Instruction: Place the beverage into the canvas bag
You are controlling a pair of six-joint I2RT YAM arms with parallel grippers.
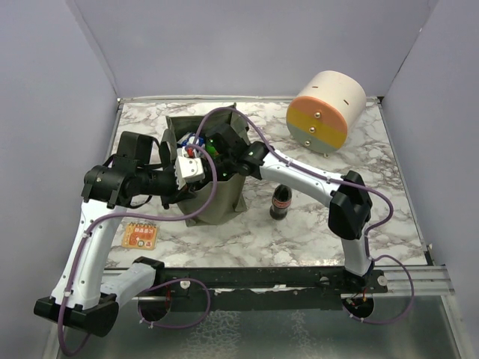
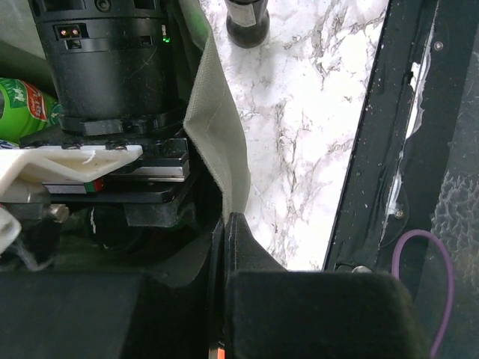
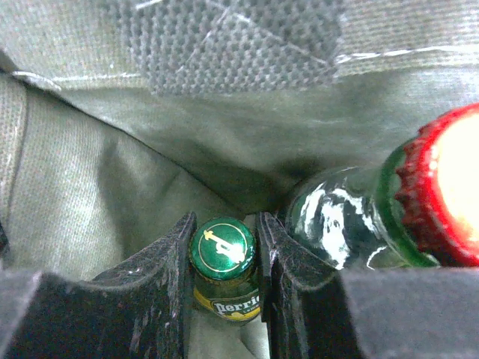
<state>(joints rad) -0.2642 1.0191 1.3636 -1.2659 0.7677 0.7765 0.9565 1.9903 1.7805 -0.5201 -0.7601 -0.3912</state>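
Observation:
The olive-green canvas bag stands upright mid-table. My left gripper is shut on the bag's rim; in the left wrist view the fabric edge runs down between the closed fingers. My right gripper reaches down inside the bag. In the right wrist view it is shut on the neck of a green Perrier bottle, which stands upright against the bag's inner wall. A second green bottle with a red cap stands beside it in the bag.
A dark cola bottle stands on the marble table just right of the bag. It also shows in the left wrist view. A cream-and-orange cylinder lies at the back right. An orange card lies front left.

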